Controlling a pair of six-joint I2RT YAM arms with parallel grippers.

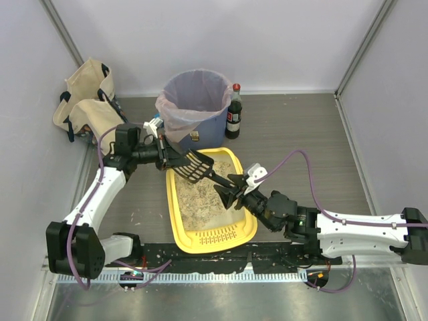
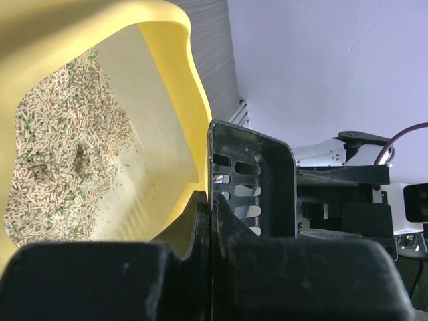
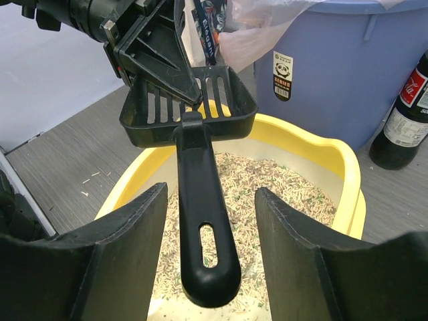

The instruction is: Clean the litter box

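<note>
Litter box: your large shallow yellow plastic litter box [image 1: 175,221] [image 2: 180,80] [image 3: 334,157] lies on the grey wood-grain table [image 1: 301,134] between the two arms. Its slotted grille end is nearest the arm bases and its far end is close to the bin.
Litter: beige-grey granules [image 1: 200,197] [image 2: 60,134] [image 3: 267,187] with green flecks cover the tray floor.
Scoop: the black plastic slotted scoop [image 1: 194,167] [image 2: 251,180] [image 3: 194,107] is held above the far left part of the tray. Its handle points toward your right arm.
Left gripper: your left gripper [image 1: 175,155] [image 2: 210,200] [image 3: 175,80] is clamped tight on the scoop's slotted head, at its wall, and carries it clear of the litter.
Right gripper: your right gripper [image 1: 231,190] [image 3: 210,194] stands wide apart with one finger on either side of the scoop handle. In the right wrist view a gap shows on both sides, so it grips nothing.
Bin: the round blue plastic bin [image 1: 194,100] [image 3: 348,73] with a clear liner stands just beyond the tray.
Bottle: a dark bottle with a red cap [image 1: 233,110] [image 3: 404,114] stands upright just to the right of the bin.
Bag: a beige cloth tote bag [image 1: 87,100] sits in the far left corner, well apart from the tray.
</note>
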